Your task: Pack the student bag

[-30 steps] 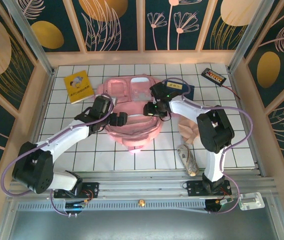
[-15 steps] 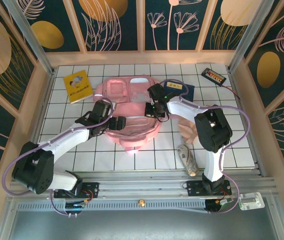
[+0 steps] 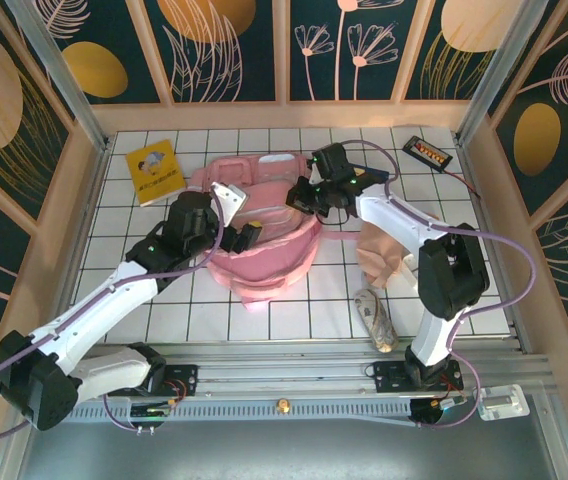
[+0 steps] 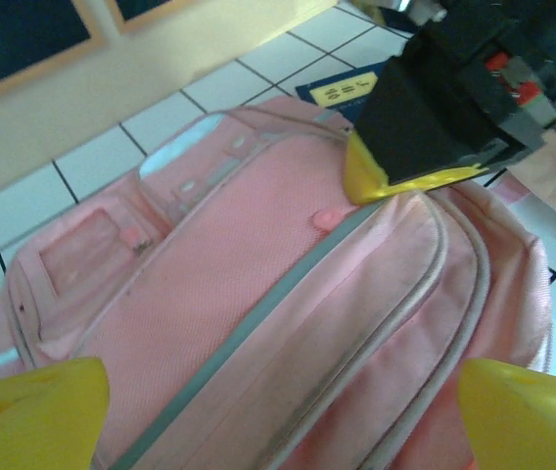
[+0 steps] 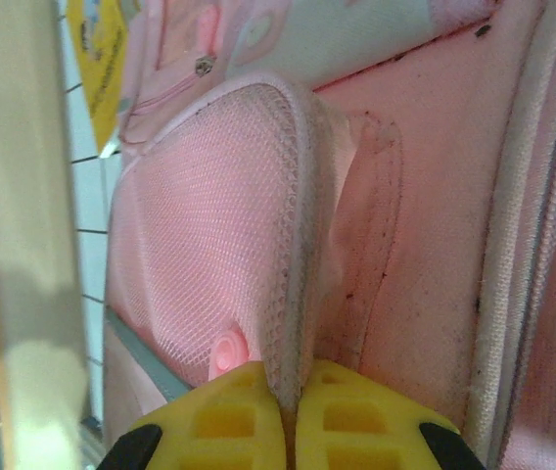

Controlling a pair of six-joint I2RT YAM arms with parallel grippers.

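the pink student bag [image 3: 269, 260] lies at the middle of the tiled table [image 3: 214, 320]. the right gripper [image 5: 293, 401] is clamped tight on a fold of its mesh pocket edge; the left gripper [image 4: 278, 411] hangs just over it, jaws spread wide, holding nothing.

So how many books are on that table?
2. A yellow book lies at the far left of the table, and a dark blue book with a yellow label sits just beyond the pink bag. Others may hide under the bag.
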